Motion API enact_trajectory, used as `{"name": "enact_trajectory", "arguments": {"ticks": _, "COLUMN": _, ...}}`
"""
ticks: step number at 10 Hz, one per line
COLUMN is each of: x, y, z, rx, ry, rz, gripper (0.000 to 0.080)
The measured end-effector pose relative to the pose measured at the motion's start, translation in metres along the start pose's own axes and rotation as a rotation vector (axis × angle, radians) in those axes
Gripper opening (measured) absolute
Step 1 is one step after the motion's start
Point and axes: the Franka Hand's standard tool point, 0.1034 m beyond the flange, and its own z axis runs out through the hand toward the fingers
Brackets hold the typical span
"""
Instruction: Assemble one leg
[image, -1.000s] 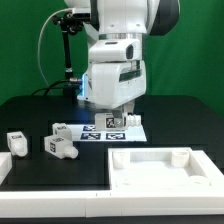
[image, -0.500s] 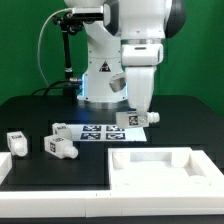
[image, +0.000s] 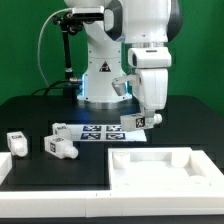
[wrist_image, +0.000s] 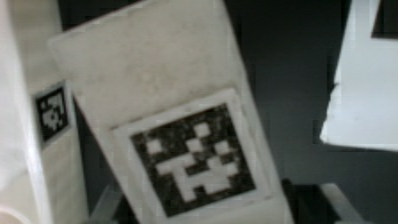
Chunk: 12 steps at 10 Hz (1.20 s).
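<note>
i am seeing that in the last 1 second the arm is swinging toward the exterior view's right. the tool (image: 146, 118) is gripping the leg (image: 133, 122) closed and carrying it just above the table (image: 190, 125), past the marker board (image: 100, 134). the big white tray piece (image: 160, 168) is waiting near in front. the spare blocks (image: 62, 148) are lying off to the side and are blocking nothing.

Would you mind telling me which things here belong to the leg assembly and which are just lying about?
In the job:
- leg, lifted off the table
- claw, closed on it
- rimmed tabletop piece, probably where the leg goes

Lying about:
- spare leg block beside the marker board
- second spare leg block, further to the exterior view's left
</note>
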Motion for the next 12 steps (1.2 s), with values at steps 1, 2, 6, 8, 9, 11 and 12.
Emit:
{"name": "enact_trajectory", "arguments": {"ticks": 1, "x": 0.009, "y": -0.009, "z": 0.005, "rx": -0.007, "ry": 0.01, "rz": -0.077, "gripper": 0.0318}}
{"name": "enact_trajectory", "arguments": {"ticks": 2, "x": 0.014, "y": -0.02, "z": 0.011, "rx": 0.003, "ry": 0.015, "rz": -0.19, "gripper": 0.0318}}
{"name": "enact_trajectory", "arguments": {"ticks": 6, "x": 0.015, "y": -0.033, "z": 0.015, "rx": 0.003, "ry": 0.022, "rz": -0.534, "gripper": 0.0318}}
{"name": "enact_trajectory", "arguments": {"ticks": 8, "x": 0.016, "y": -0.034, "z": 0.015, "rx": 0.003, "ry": 0.021, "rz": -0.621, "gripper": 0.0318}}
{"name": "enact_trajectory", "arguments": {"ticks": 9, "x": 0.015, "y": -0.036, "z": 0.017, "rx": 0.01, "ry": 0.02, "rz": -0.739, "gripper": 0.0318}}
{"name": "enact_trajectory", "arguments": {"ticks": 11, "x": 0.018, "y": -0.044, "z": 0.026, "rx": 0.021, "ry": 0.036, "rz": -0.948, "gripper": 0.0318}}
{"name": "enact_trajectory", "arguments": {"ticks": 12, "x": 0.026, "y": -0.049, "z": 0.03, "rx": 0.012, "ry": 0.054, "rz": -0.981, "gripper": 0.0318}}
